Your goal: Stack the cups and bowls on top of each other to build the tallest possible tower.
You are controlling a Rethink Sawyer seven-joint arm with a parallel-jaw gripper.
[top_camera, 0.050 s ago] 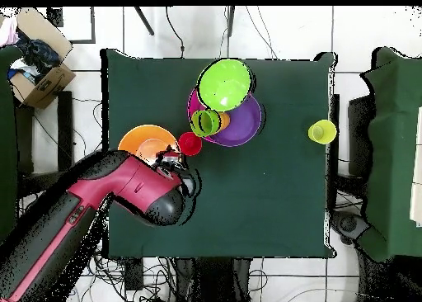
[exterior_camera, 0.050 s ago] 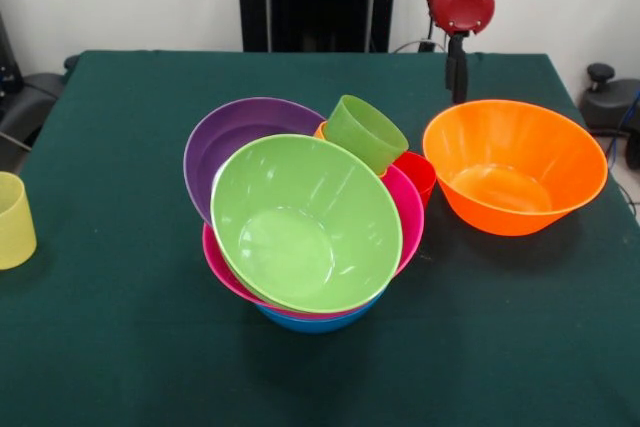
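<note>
lime green bowl (exterior_camera, 0.050 s ago: 306,223) tilted atop pile, orange bowl (exterior_camera, 0.050 s ago: 515,166) empty

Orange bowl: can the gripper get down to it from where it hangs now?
Probably yes. The gripper hangs just behind the orange bowl, which sits alone and upright on the table, apart from the tower. Nothing stands between them. The gripper is open.

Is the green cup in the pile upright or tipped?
Tipped. The green cup leans on its side, its mouth facing up and right, away from the purple bowl.
</note>
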